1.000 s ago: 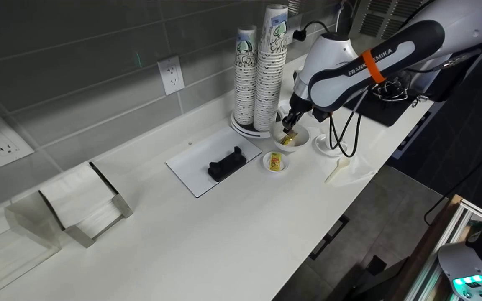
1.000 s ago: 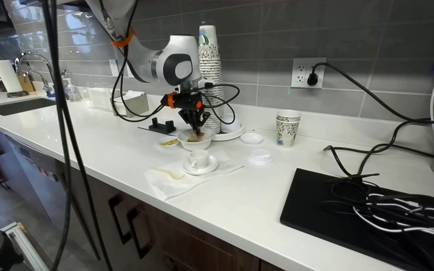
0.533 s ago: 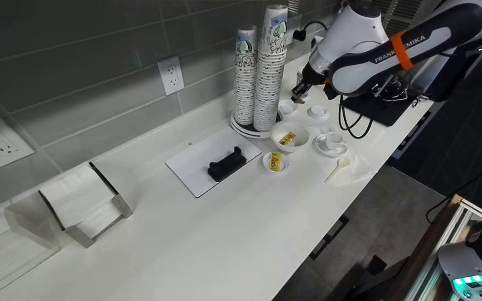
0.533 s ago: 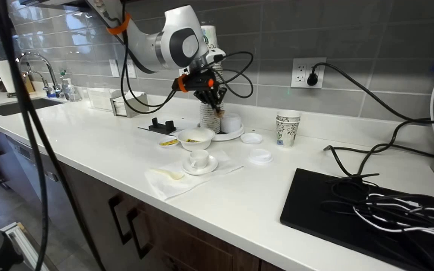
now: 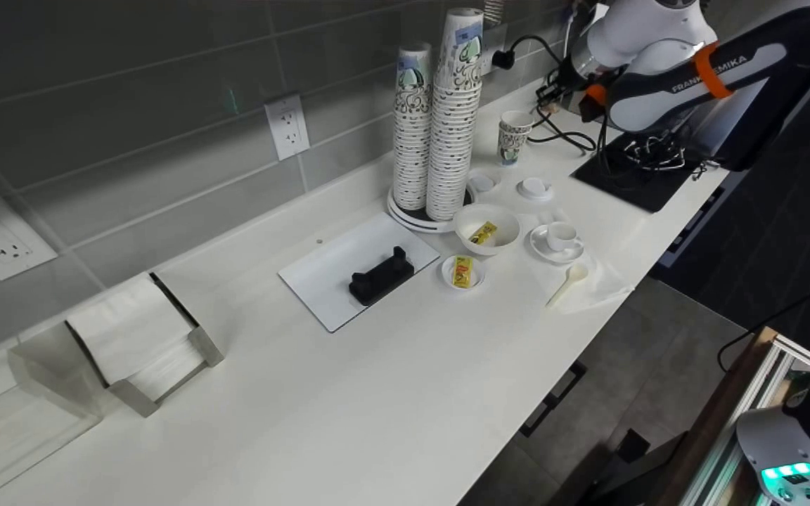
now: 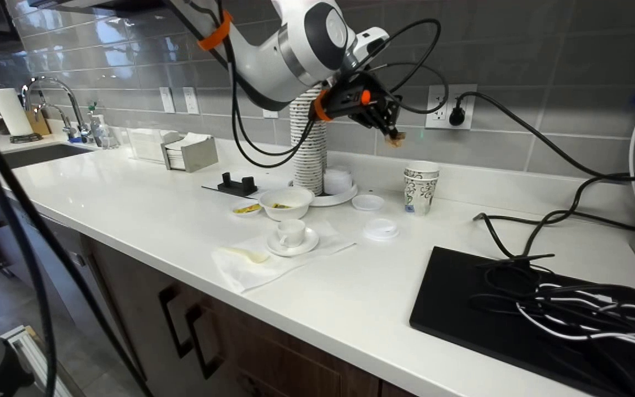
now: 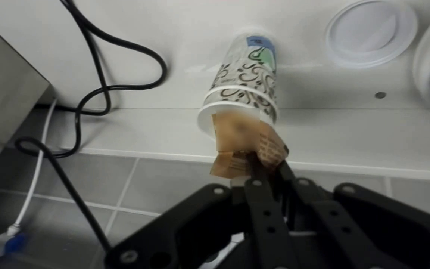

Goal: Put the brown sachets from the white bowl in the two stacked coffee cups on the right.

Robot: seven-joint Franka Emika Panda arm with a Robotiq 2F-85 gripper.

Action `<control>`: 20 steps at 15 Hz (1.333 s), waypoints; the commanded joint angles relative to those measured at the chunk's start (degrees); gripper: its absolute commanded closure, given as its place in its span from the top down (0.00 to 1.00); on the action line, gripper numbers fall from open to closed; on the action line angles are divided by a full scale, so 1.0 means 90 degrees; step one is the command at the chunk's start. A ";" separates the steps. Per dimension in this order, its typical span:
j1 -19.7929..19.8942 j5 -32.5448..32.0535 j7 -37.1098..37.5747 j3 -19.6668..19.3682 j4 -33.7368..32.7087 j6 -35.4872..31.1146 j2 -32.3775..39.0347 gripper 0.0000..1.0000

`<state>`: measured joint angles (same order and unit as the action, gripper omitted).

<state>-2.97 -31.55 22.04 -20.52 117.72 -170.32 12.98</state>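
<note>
My gripper (image 7: 271, 166) is shut on the brown sachets (image 7: 237, 130), whose paper sticks out past the fingertips. In an exterior view the gripper (image 6: 390, 131) holds the brown sachets (image 6: 396, 139) in the air, above and a little to the left of the two stacked cups (image 6: 420, 190). The stacked cups also stand upright in an exterior view (image 5: 512, 139). In the wrist view the sachets overlap the mouth of the stacked cups (image 7: 250, 71). The white bowl (image 5: 507, 228) holds a yellow packet; no brown sachet shows in it. The bowl also shows in an exterior view (image 6: 287, 212).
Tall cup towers (image 5: 451, 140) stand beside the bowl. A small dish with a yellow packet (image 5: 462, 271), a cup on a saucer (image 6: 292, 234) and white lids (image 6: 381, 228) are near. Black cable (image 6: 557, 218) lies beyond the stacked cups, by a black board (image 6: 461, 298).
The gripper has risen out of the white bowl with the brown sachets and travelled over to near the stacked cups. It has tilted on the way. The yellow packet stays in the bowl.
</note>
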 commanded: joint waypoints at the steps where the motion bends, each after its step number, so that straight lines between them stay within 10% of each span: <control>1: -0.0144 -0.0221 0.0640 -0.0347 -0.0623 -0.0226 0.0566 0.02; 17: 0.0026 0.0216 0.0833 -0.0423 -0.2601 -0.0496 0.2571 0.02; 20: 0.0158 0.0283 0.0810 -0.0298 -0.2744 -0.0429 0.2709 0.43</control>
<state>-2.35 -30.48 28.73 -23.89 96.40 -175.40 34.96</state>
